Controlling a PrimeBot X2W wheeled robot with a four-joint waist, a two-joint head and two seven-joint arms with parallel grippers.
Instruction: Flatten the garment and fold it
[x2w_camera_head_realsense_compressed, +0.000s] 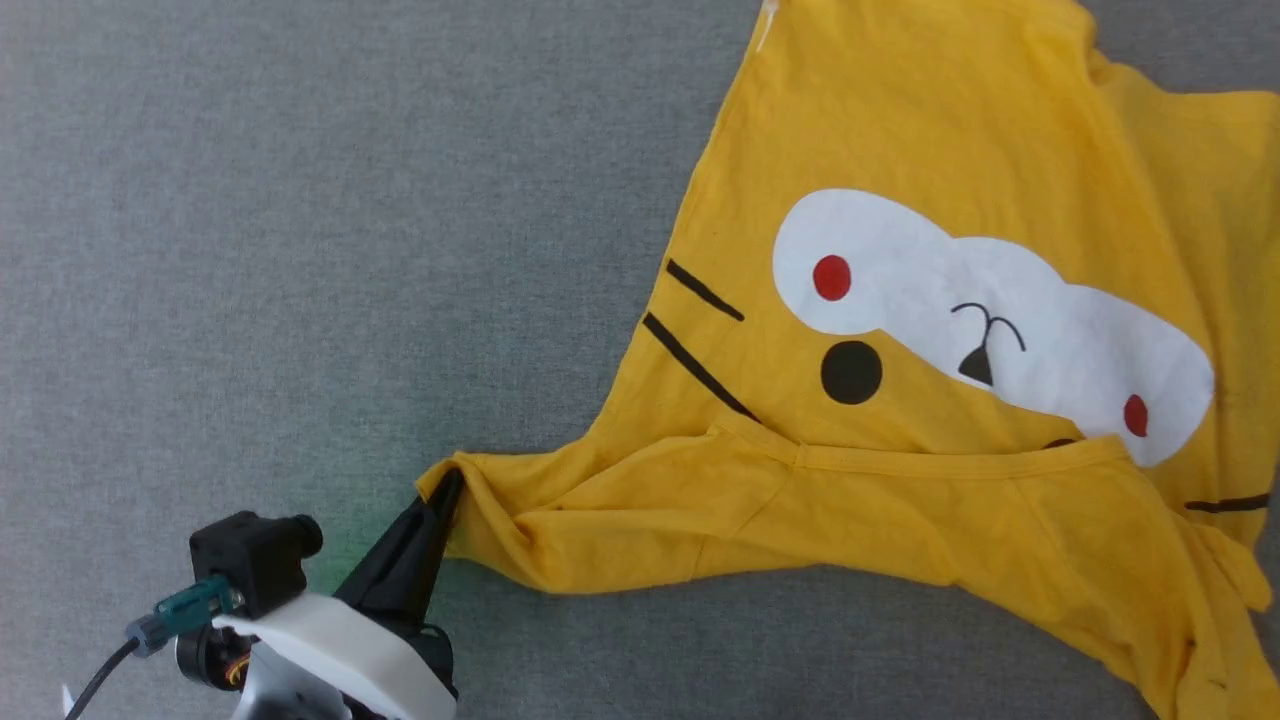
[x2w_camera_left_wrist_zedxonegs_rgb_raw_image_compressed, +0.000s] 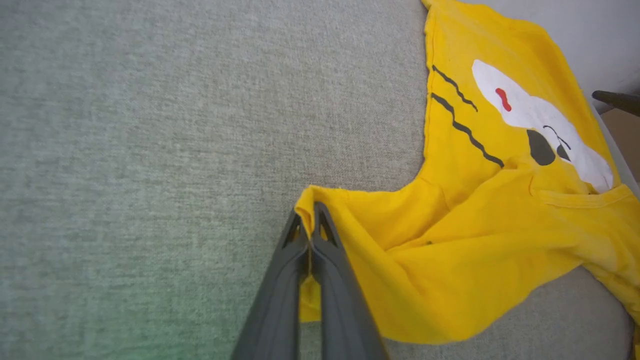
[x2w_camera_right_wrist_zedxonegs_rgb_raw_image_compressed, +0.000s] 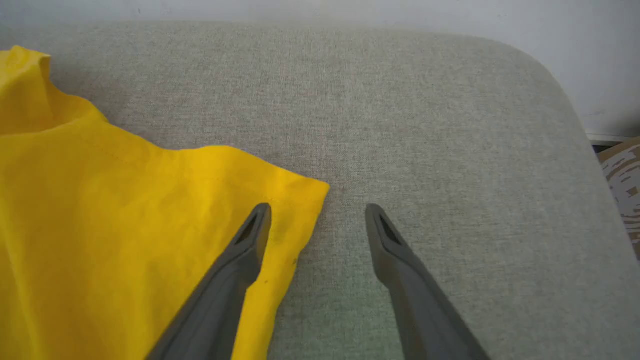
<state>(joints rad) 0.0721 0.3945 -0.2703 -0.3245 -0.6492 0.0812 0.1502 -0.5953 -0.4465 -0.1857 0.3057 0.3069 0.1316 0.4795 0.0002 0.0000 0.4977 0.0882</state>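
The garment (x2w_camera_head_realsense_compressed: 930, 470) is a bright yellow T-shirt with a white printed patch, red dots and black line marks, lying rumpled on the right of the grey surface. One sleeve is pulled out to a point at the lower left. My left gripper (x2w_camera_head_realsense_compressed: 447, 490) is shut on that sleeve tip; the left wrist view shows its fingers (x2w_camera_left_wrist_zedxonegs_rgb_raw_image_compressed: 312, 217) pinching the yellow hem of the garment (x2w_camera_left_wrist_zedxonegs_rgb_raw_image_compressed: 480, 225). In the right wrist view my right gripper (x2w_camera_right_wrist_zedxonegs_rgb_raw_image_compressed: 317, 220) stands open over a corner of the garment (x2w_camera_right_wrist_zedxonegs_rgb_raw_image_compressed: 125, 225), one finger above the cloth, the other above bare surface.
The grey fabric surface (x2w_camera_head_realsense_compressed: 300, 250) stretches wide to the left of the shirt. Its rounded far edge (x2w_camera_right_wrist_zedxonegs_rgb_raw_image_compressed: 560, 85) meets a pale wall, with a brown patterned thing (x2w_camera_right_wrist_zedxonegs_rgb_raw_image_compressed: 622, 180) beyond it. A dark bar (x2w_camera_left_wrist_zedxonegs_rgb_raw_image_compressed: 617, 100) shows past the surface's edge.
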